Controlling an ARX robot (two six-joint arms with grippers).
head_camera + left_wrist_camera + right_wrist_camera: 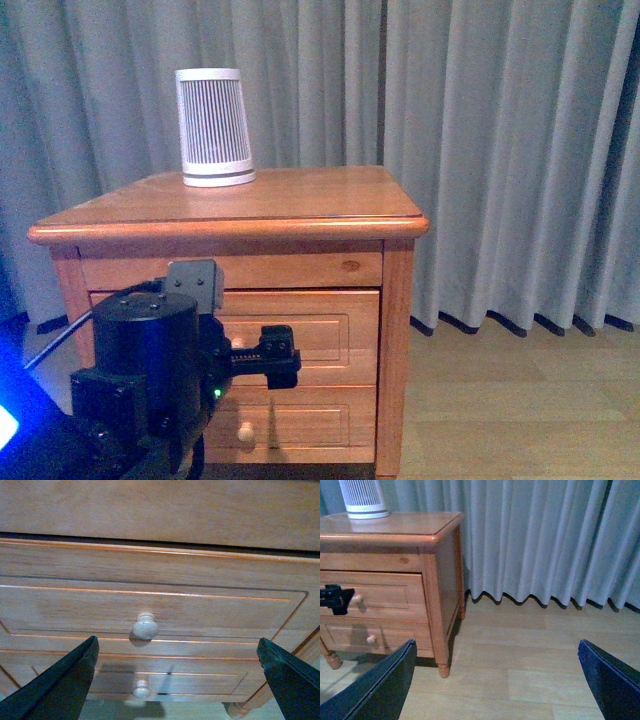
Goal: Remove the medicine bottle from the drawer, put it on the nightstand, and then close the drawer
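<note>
The left pincer (pixel 176 642) is wide open, right in front of the knob (pixel 145 626) on the shut top drawer (pixel 150 595). The right pincer (pixel 495 647), open too, is far off.

Honey-brown varnished nightstand (pixel 300 205), stood upright on short turned feet, rounded-edge top, two drawers stacked in front. Upper drawer (pixel 340 335) looked shut, front pretty much level with the frame. Had a recessed rectangular panel with a round pale wooden knob (pixel 145 626) dead center.
</note>
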